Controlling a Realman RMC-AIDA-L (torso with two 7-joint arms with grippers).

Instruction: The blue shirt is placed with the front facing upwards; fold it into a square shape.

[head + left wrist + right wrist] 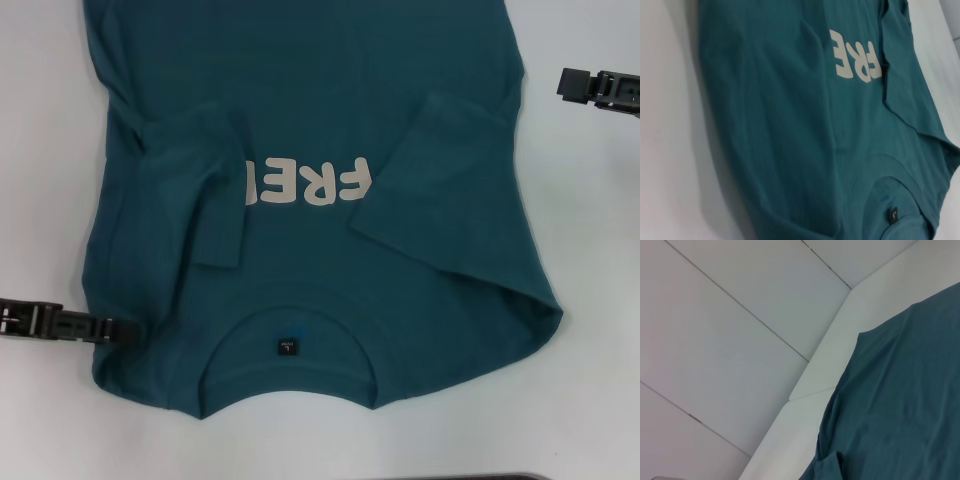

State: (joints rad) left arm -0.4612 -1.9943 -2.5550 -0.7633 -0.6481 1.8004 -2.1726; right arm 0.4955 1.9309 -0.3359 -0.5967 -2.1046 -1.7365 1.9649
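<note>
Sleeves-in, the blue shirt [320, 200] covers the table [40, 150]; both hands' grip: cannot tell.

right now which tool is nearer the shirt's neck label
Left. The left tool touches the blue shirt beside the collar, level with the neck label; the right tool sits off the far edge.

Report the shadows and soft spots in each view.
Head view: even light, the blue shirt sharp, faint shadow under the left hand. Left wrist view: broad soft shadow on the table beside the shirt, near collar blurred. Right wrist view: flat light, shirt edge soft.
</note>
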